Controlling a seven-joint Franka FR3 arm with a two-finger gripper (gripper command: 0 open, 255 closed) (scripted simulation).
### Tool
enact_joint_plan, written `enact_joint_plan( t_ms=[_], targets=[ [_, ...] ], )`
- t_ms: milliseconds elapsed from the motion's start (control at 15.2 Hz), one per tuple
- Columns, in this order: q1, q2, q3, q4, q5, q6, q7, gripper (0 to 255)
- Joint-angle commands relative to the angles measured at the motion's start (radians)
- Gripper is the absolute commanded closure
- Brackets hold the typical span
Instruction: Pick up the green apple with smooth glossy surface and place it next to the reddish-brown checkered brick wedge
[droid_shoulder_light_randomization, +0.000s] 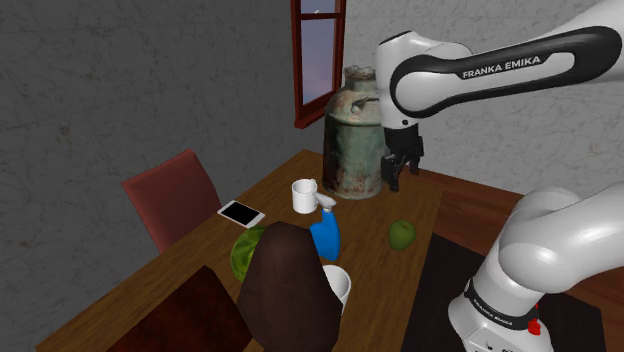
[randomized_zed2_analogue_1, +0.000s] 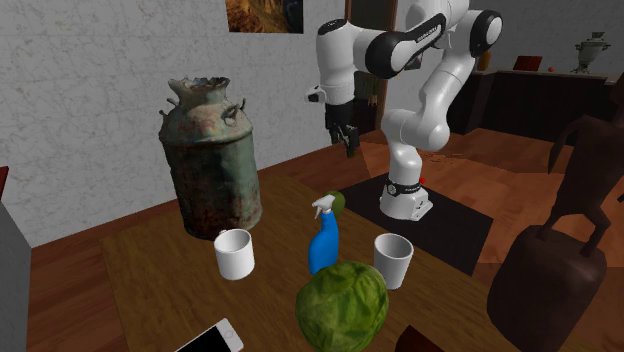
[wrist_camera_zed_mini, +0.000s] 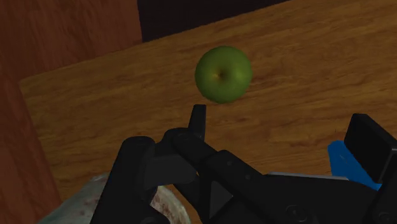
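A glossy green apple (droid_shoulder_light_randomization: 402, 234) lies on the wooden table (droid_shoulder_light_randomization: 290, 175) near the edge facing the stand. It appears again, half hidden behind the spray bottle (randomized_zed2_analogue_1: 337, 203), and straight ahead of the fingers (wrist_camera_zed_mini: 223, 74). My black gripper (droid_shoulder_light_randomization: 397, 172) (randomized_zed2_analogue_1: 347, 135) (wrist_camera_zed_mini: 283, 130) hangs well above the apple, beside the milk can, open and holding nothing. The dark reddish-brown wedge (droid_shoulder_light_randomization: 290, 290) (randomized_zed2_analogue_1: 545, 290) stands at the table's near end in the shoulder view.
A rusty milk can (droid_shoulder_light_randomization: 352, 130) stands close to the gripper. Between apple and wedge are a blue spray bottle (droid_shoulder_light_randomization: 325, 232), two white mugs (droid_shoulder_light_randomization: 305, 195) (droid_shoulder_light_randomization: 337, 285) and a green cabbage (droid_shoulder_light_randomization: 246, 252). A phone (droid_shoulder_light_randomization: 241, 213) lies near a red chair (droid_shoulder_light_randomization: 170, 195).
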Motion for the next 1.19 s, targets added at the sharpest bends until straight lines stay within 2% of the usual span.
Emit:
enact_joint_plan(
  t_ms=[0, 396, 792, 1122],
  targets=[
    [-0.029, 0.031, -0.009, -0.047, -0.001, 0.082, 0.048, 0],
    [-0.114, 0.163, -0.038, -0.148, -0.004, 0.322, 0.181, 0],
    [-0.196, 0.354, -0.074, -0.207, -0.011, 0.584, 0.305, 0],
    [-0.200, 0.401, -0.077, -0.235, -0.017, 0.658, 0.309, 0]
  ],
)
